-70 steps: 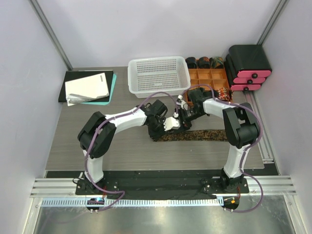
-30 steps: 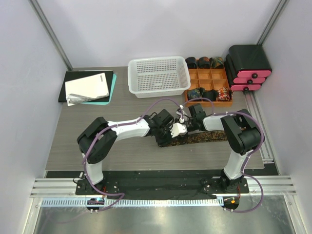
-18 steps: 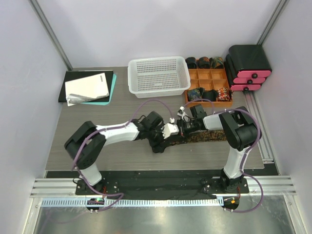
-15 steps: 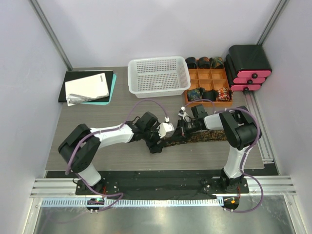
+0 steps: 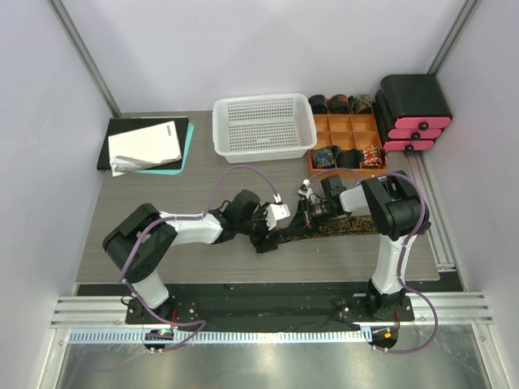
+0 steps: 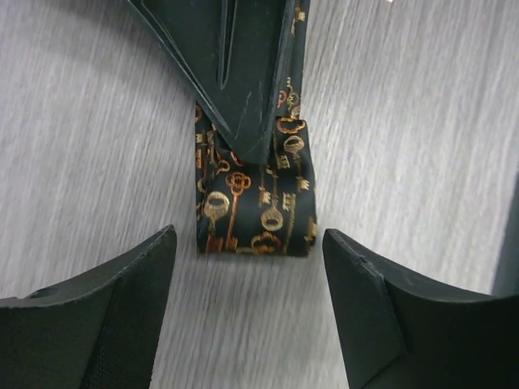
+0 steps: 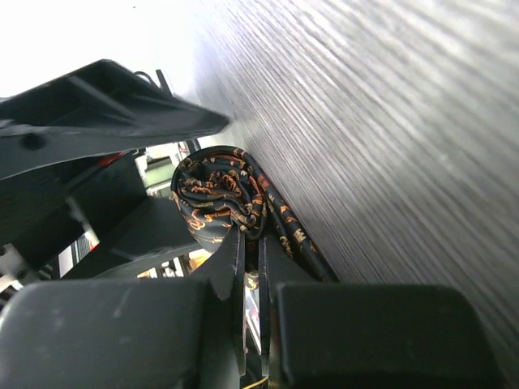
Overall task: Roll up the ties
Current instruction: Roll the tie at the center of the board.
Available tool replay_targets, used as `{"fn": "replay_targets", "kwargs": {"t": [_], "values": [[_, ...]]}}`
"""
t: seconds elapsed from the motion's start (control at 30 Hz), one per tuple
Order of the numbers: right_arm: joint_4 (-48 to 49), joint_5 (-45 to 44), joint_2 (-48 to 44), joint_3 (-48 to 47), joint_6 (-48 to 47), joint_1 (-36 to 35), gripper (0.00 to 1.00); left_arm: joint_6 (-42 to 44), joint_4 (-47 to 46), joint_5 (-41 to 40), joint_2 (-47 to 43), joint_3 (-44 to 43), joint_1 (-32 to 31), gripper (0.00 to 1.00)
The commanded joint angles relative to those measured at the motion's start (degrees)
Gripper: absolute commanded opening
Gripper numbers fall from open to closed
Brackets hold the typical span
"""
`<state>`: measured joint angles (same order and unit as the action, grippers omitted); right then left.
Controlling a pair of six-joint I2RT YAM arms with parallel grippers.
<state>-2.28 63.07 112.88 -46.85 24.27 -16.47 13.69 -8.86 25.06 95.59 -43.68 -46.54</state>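
Currently 1 tie (image 5: 332, 229) lies flat along the near part of the table (image 5: 162, 203) - dark fabric with gold keys, its left end turned up into a small coil.

Right gripper (image 7: 251, 243): jaws pressed together, tips pinching the coil from the right side.

Left gripper (image 6: 247, 239): jaws spread apart, 1 finger on each side of the coil, neither touching it; nothing held. The 2 grippers face each other across the coil, near the middle of the table.

Further back on the right, an orange divided tray (image 5: 362, 130) holds several rolled ties (image 5: 339, 103) - 3 in the back row, more in the front row. A white basket (image 5: 259, 147) stands just left of the tray, well apart from the flat tie.
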Motion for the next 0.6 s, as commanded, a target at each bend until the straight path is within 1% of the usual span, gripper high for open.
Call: {"fn": "replay_targets", "kwargs": {"t": [0.0, 0.1, 0.17, 0.2, 0.23, 0.3, 0.33, 0.37, 0.4, 0.43, 0.47, 0.5, 0.57], "values": [[-1.1, -6.7, 3.4, -0.3, -2.9, 0.1, 0.01, 1.4, -6.6, 3.0, 3.1, -1.6, -0.2, 0.71], [0.8, -6.4, 3.4, 0.0, -2.0, 0.0, 0.01, 1.9, -6.6, 3.2, 4.8, -2.3, -0.2, 0.67], [1.9, -6.2, 3.3, 0.4, -0.1, 0.0, 0.01, 2.4, -6.1, 3.2, 5.4, -3.0, -0.5, 0.6], [4.4, -6.2, 3.2, 0.8, 0.6, 0.0, 0.02, 3.0, -5.1, 3.0, 5.6, -3.5, -0.9, 0.56], [5.2, -6.1, 3.2, 1.0, 2.0, 0.0, 0.02, 3.3, -2.8, 2.4, 5.8, -4.2, -1.1, 0.46], [7.3, -6.1, 3.0, 1.3, 3.4, 0.0, 0.03, 4.0, 1.2, 1.6, 6.4, -6.7, -1.7, 0.37], [7.7, -5.9, 2.5, 1.3, 4.2, 0.0, 0.04, 3.9, 5.0, 0.0, 6.4, -7.6, -1.8, 0.3], [8.0, -6.0, 2.1, 1.2, 5.2, 0.0, 0.07, 3.7, 6.7, -0.7, 6.2, -9.0, -1.9, 0.29], [7.3, -5.9, 1.4, 0.6, 5.3, 0.0, 0.13, 3.6, 8.4, -1.3, 6.1, -9.7, -1.8, 0.26], [5.9, -6.5, 0.8, 0.1, 5.1, 0.1, 0.16, 3.7, 10.9, -2.3, 6.1, -10.4, -1.9, 0.25], [3.8, -6.8, -1.4, -0.7, 3.5, 0.2, 0.2, 3.7, 14.6, -3.9, 6.0, -11.8, -2.0, 0.23], [-1.3, -7.3, -2.7, -2.1, 2.6, 0.9, 0.25, 4.0, 16.8, -4.7, 6.2, -12.4, -1.9, 0.22], [-5.2, -8.7, -7.0, -3.2, 0.8, 2.0, 0.29, 4.4, 20.6, -6.9, 6.5, -13.3, -1.9, 0.21]]}}
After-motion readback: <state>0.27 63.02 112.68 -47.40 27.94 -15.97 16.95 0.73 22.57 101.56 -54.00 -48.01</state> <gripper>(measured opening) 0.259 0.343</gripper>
